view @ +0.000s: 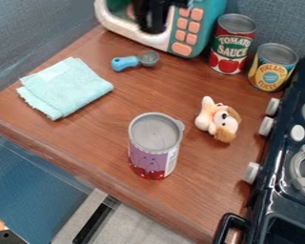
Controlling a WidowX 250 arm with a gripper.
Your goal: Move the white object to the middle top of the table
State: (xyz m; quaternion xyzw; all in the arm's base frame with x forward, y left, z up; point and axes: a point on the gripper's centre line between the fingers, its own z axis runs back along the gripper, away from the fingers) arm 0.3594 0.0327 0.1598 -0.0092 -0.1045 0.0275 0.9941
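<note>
At the top edge of the camera view hangs the black gripper (154,18), in front of the toy microwave and well away from the plush. A small white and brown plush dog (218,119) lies on the wooden table (126,107), right of the middle, with its brown-eared head toward the lower right. It is the loose item that looks most nearly white. Nothing touches it.
A purple can (154,145) stands left of the plush. Farther back are a blue-handled scoop (135,61), a toy microwave (199,28), a tomato can (232,44) and a yellow can (273,66). A folded cloth (65,88) lies left; a black stove (285,176) borders the right.
</note>
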